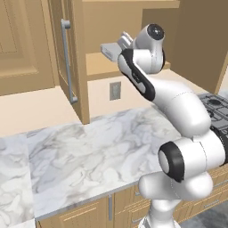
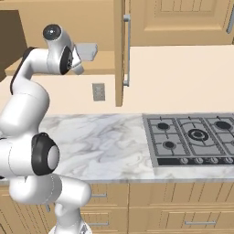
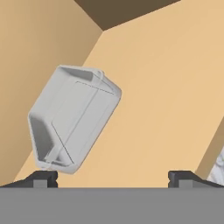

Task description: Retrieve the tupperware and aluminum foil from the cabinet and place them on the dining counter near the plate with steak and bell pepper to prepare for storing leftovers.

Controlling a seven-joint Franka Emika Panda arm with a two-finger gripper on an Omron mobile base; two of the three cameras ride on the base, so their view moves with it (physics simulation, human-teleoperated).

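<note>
Tupperware, the pale grey-white container, lies on the bottom board of the open wall cabinet, near the back wall and lined up with the cabinet's walls, though in the hand view it sits as a tilted rectangle with its hollow side showing. In the left base view it appears as a grey slab jutting from behind the wrist; in the right base view it sits just beyond the hand, on the cabinet floor.

The gripper hangs in front of the container with its jaws spread to their widest and nothing between them; one fingertip stands just below the container's near corner, the other well off to the side over bare wood. That wide stance probably suits the container's breadth, since a shallow box has to be straddled across its walls or taken by one rim.

The arm is folded high and reaches in over the marble counter, past the open cabinet door with its silver bar handle, which leaves the opening free for a straight approach. The gas hob lies off to the arm's right, clear of the work.

I judge this as the approach before the first grasp: the hand is off-centre and would need to shift toward the container and turn to match its angle. The aluminum foil cannot be made out here
</note>
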